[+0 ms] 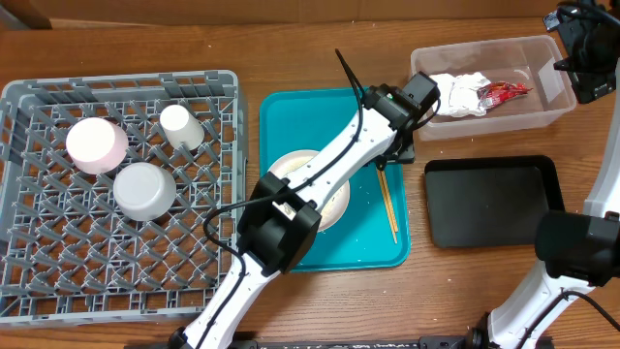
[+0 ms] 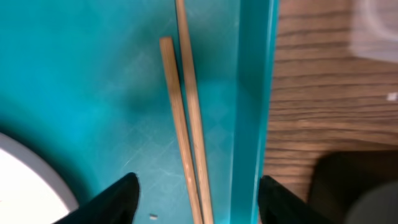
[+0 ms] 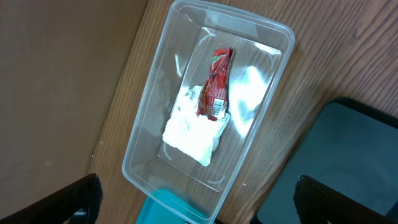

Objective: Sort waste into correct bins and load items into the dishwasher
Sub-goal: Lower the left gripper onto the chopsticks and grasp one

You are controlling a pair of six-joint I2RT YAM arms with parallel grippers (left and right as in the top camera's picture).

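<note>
Left gripper [image 2: 198,199]: jaws apart, nothing gripped, straddling the chopsticks [image 2: 186,124], which lie along the right edge of the teal tray [image 2: 74,74]. The wall-side finger [image 2: 280,202] looks to be outside the tray wall. Risk: on closing it pinches the wall with the sticks, or catches only one. Right gripper [image 3: 199,202]: wide open, empty, above the clear tub [image 3: 140,146].

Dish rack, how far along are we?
Done: crumpled white napkin and red wrapper in the clear plastic tub; pinkish bowl, pale bowl, small white cup in the grey lattice rack. In hand: open left gripper straddles the wooden chopsticks. Left: chopsticks, large white plate on the teal tray.
</note>
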